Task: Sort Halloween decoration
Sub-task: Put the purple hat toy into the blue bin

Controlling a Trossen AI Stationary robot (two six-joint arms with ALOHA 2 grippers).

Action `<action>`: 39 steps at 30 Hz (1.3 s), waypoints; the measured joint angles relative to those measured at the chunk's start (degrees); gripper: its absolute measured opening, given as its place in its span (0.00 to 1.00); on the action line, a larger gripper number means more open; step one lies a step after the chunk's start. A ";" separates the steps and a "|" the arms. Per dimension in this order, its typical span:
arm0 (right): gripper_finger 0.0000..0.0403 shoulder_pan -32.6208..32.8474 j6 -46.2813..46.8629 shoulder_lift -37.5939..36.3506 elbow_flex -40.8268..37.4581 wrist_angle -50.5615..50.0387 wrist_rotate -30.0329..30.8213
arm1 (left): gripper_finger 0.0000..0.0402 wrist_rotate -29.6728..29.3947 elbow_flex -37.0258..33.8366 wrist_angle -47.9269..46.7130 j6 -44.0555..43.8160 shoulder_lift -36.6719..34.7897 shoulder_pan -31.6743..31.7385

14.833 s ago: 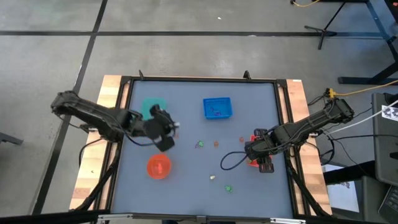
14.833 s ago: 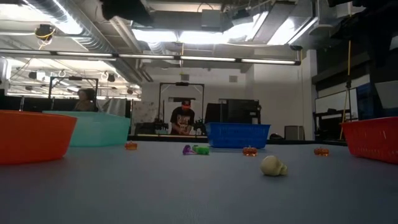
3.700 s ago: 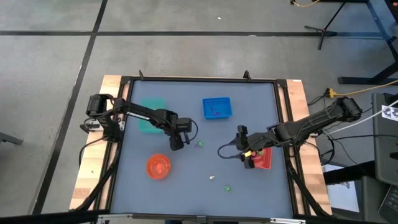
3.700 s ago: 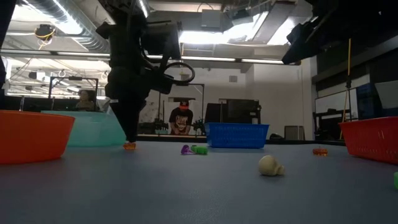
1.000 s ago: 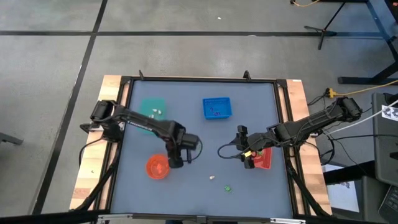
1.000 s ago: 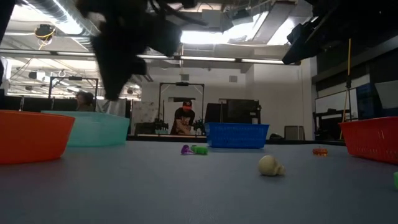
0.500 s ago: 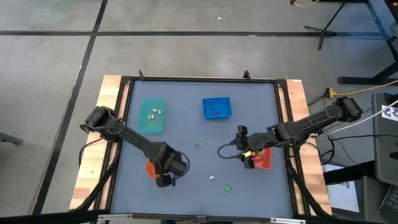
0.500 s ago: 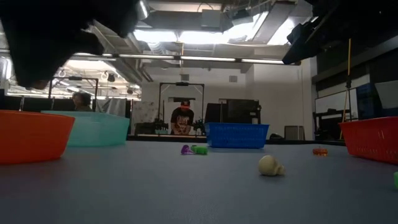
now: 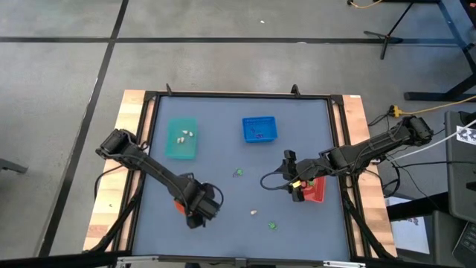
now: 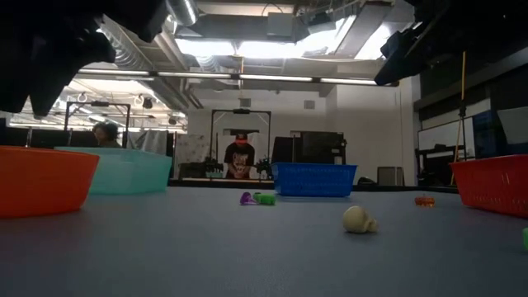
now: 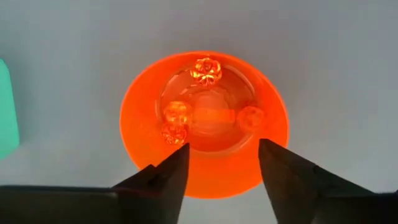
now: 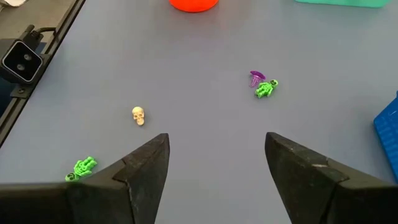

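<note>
My left gripper hangs open, pointing down over the orange round bowl, nothing between its fingers. Several orange trinkets lie on the bowl's bottom. In the high view the gripper hides most of the bowl. Loose on the table lie a cream skull, a green figure, a green and purple pair and an orange trinket. My right gripper waits open above the table at the right, by the red tray.
The teal tray at the far left holds white trinkets. The blue tray stands at the far middle. A cable loops in the air by the right arm. A person stands in the room behind.
My left gripper has swung from the bowl's far side toward the table's near edge, coming over the orange bowl, and has held there for the last half second. The right arm has moved sideways, then kept still.
</note>
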 joint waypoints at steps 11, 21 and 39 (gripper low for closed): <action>0.66 0.00 -0.07 0.00 0.01 0.00 0.00 | 0.53 -1.86 0.00 9.42 2.16 -0.02 1.10; 0.66 0.02 -0.07 0.00 0.00 0.00 0.00 | 0.53 -11.94 0.03 30.00 15.67 -0.04 1.73; 0.66 0.00 -0.07 0.00 0.00 0.00 0.00 | 0.53 -19.68 0.04 37.62 22.36 -0.06 9.72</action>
